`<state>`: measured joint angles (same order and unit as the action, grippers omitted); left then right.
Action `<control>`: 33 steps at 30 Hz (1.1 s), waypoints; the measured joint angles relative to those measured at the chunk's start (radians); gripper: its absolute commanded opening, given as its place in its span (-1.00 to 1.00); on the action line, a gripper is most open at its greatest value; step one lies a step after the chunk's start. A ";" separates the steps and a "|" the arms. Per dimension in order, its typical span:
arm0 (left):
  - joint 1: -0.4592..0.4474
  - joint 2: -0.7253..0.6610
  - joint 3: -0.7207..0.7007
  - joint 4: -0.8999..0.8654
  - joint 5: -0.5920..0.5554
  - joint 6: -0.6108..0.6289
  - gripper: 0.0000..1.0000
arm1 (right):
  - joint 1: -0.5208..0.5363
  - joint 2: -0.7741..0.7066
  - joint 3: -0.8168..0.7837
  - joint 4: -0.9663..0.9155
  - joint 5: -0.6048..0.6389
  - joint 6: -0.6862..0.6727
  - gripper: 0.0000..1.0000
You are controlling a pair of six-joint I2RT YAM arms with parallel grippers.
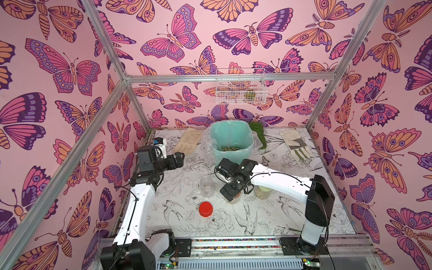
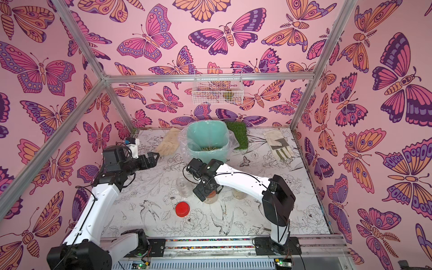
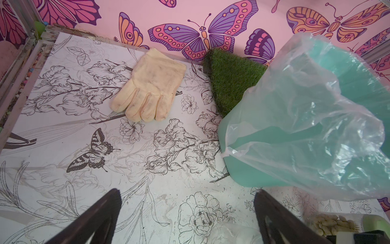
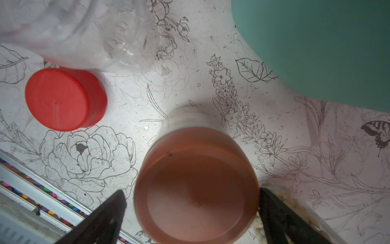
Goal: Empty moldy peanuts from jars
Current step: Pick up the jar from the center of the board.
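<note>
Brown plastic fills the gap of my right tool [image 4: 191, 190]. It is the screw lid of the brown-lidded jar [image 4: 196, 186], which stands upright on the table [image 1: 257, 222] directly beneath me. My jaws are spread wide, one on each side of the lid and level with it, released rather than clamped. One finger sits right at the rim, but I cannot tell whether it touches.

Just beside this jar, toward my left arm, stands a lidless clear jar [image 1: 206, 184]. The red lid [image 1: 206, 209] lies flat on the table just in front of it. On the other side, partly under my right forearm, is the green-lidded jar [image 1: 263, 190], still packed with pale peanuts [image 3: 329, 224].

More peanuts, olive-green, lie in the bottom of the teal bin [image 1: 233, 131], which stands behind all three jars at the back of the table.

My left tool [image 3: 187, 190] hangs above the table, well apart from the jars, with its jaws wide and nothing between them. It faces a cream glove [image 3: 147, 84] and the bin's plastic liner [image 3: 306, 126].
</note>
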<state>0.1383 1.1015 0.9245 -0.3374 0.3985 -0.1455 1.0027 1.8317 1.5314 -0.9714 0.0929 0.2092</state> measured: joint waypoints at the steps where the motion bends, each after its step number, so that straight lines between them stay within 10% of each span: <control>1: 0.000 0.000 0.000 0.000 0.003 0.001 1.00 | 0.000 0.008 0.000 0.000 -0.002 0.000 0.85; 8: 0.000 0.001 0.000 0.000 0.020 0.006 1.00 | -0.001 0.027 0.000 0.000 -0.016 0.000 0.40; 14: 0.000 0.002 0.000 0.000 0.057 0.018 1.00 | -0.002 0.021 0.000 -0.001 -0.023 -0.002 -1.00; 33: -0.073 0.002 0.187 -0.042 0.530 0.079 0.99 | -0.356 -0.362 0.088 0.015 -0.511 -0.057 -1.00</control>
<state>0.0654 1.1034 1.1114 -0.3794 0.9283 -0.0669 0.6468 1.4696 1.6192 -0.9562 -0.4183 0.1520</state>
